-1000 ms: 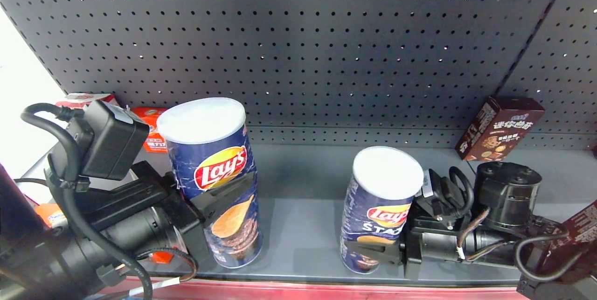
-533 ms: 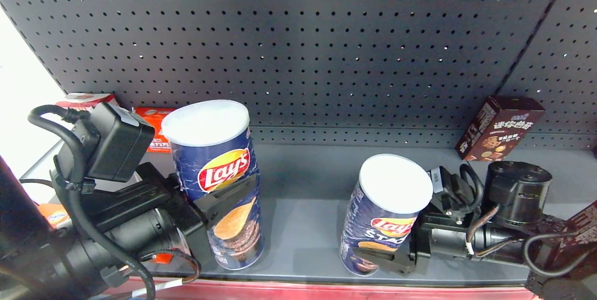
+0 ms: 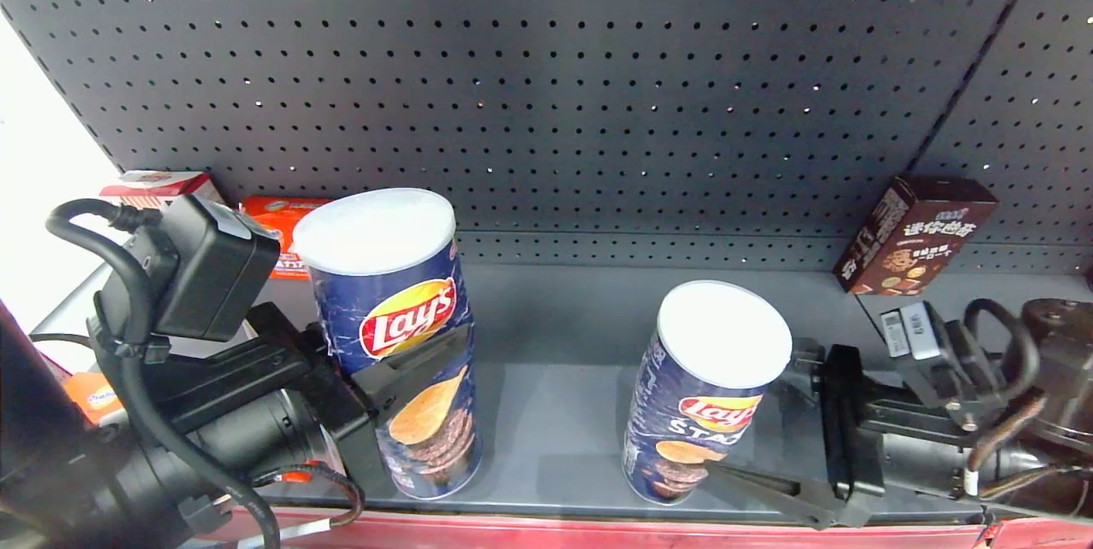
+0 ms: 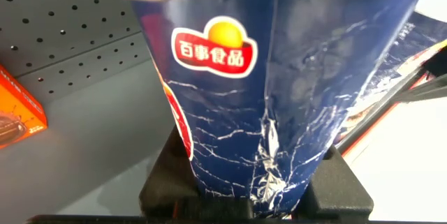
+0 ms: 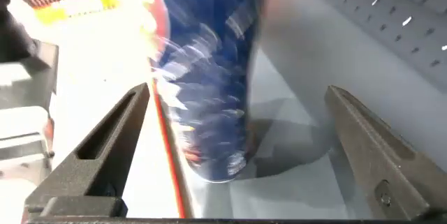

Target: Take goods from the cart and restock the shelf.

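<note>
So here's what we've got: two chip cans on the grey shelf (image 3: 555, 412), both near its red front edge (image 3: 598, 532).

The left chip can (image 3: 388, 310) is upright, dark blue with a white lid, and the left gripper (image 3: 401, 378) is clamped on its lower half. From the left wrist view we see the can (image 4: 279, 77) wedged snug between the black pads of that gripper (image 4: 251, 196), one pad on each side. We honestly can't tell whether its base sits on the shelf or hangs just above it.

The right chip can (image 3: 700, 395) stands on the shelf by itself. The right gripper (image 3: 760, 417) sits just beside it, fingers spread wide and gripping nothing. In the right wrist view the can (image 5: 209, 77) is out past the splayed gripper (image 5: 237, 91), with a clear gap to one finger. The other fingertip is close to the can's base, and we can't say if it touches.

Other stuff: a perforated back panel (image 3: 546, 88) runs behind everything. A brown snack box (image 3: 914, 233) leans tilted against it at the back right. At the back left there's an orange box (image 3: 277, 233) with a red-and-white box (image 3: 154, 184) next to it. The orange box (image 4: 17, 112) also shows in the left wrist view.
</note>
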